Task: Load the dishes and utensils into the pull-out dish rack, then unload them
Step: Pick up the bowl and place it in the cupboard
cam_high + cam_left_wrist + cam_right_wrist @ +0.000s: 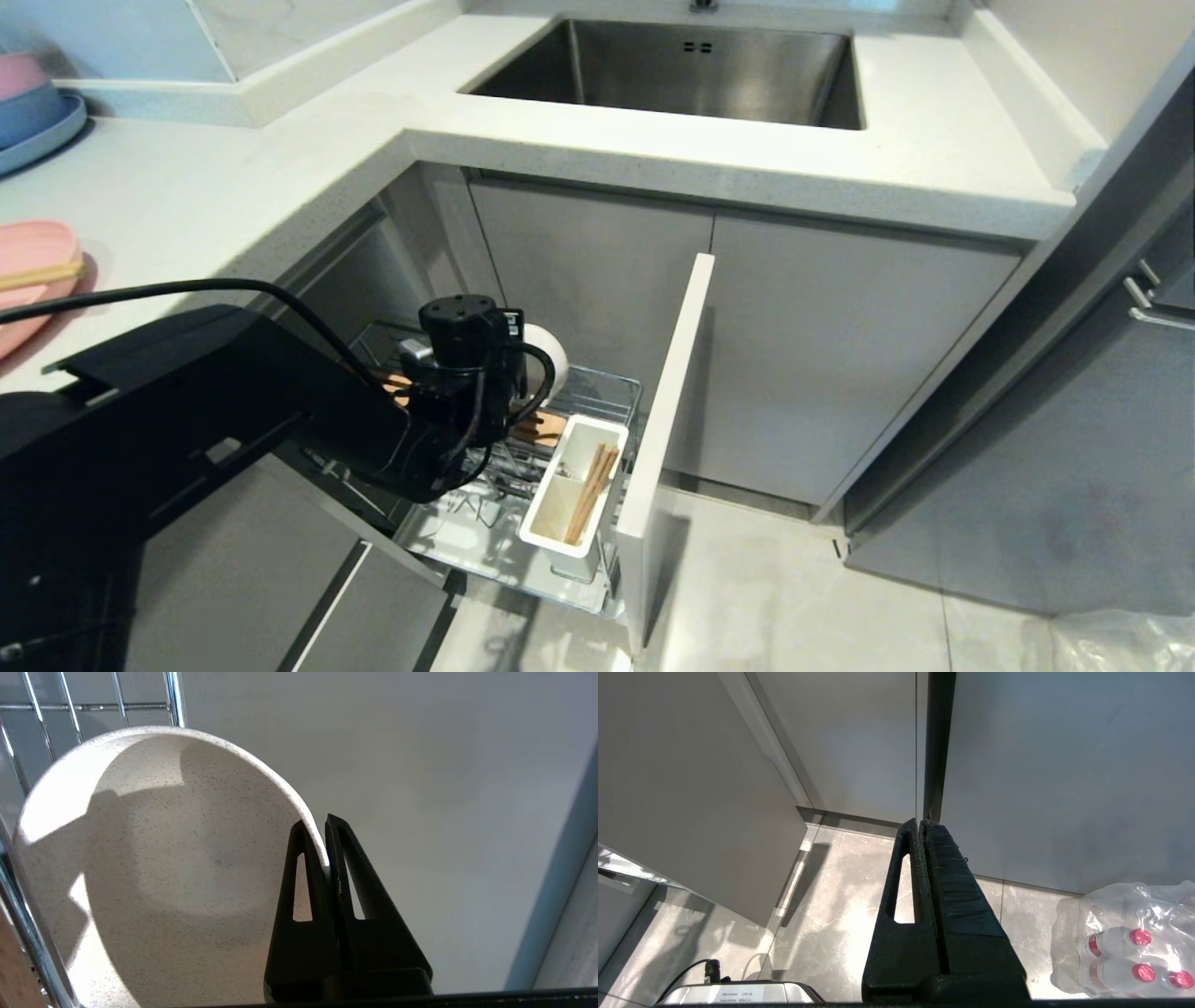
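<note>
The left arm is reaching in from the near left of the head view, its black bulk covering much of the pull-out dish rack (597,392). In the left wrist view the left gripper (322,826) is pinching the rim of the cream-white bowl (187,868) — one finger inside the rim, the other outside, the jaws nearly together with only the thin wall between them. The bowl is standing on edge inside the rack, its speckled hollow facing the wrist camera and chrome wires running just beside and behind it. From the head, only a curved sliver of the bowl (553,359) is showing past the wrist.

Just to the right of the arm, the white cutlery caddy (571,490) is sitting at the rack's front corner against the pull-out's front (667,401) panel, and the wooden chopsticks (592,493) are leaning in its right-hand compartment. A slotted wooden strip (541,427) is peeking out behind the caddy.

The right gripper (922,826) is hanging over the tiled floor (831,905) with its fingers pressed together and nothing between them; a plastic-wrapped pack of bottles (1125,942) is lying near it.

Farther off, on the counter (233,177) at the left edge, the pink plate (33,271) is lying flat with another wooden stick (37,275) across it. Beyond that are stacked blue and pink dishes (33,103) — and at the back, the steel sink (681,70).
</note>
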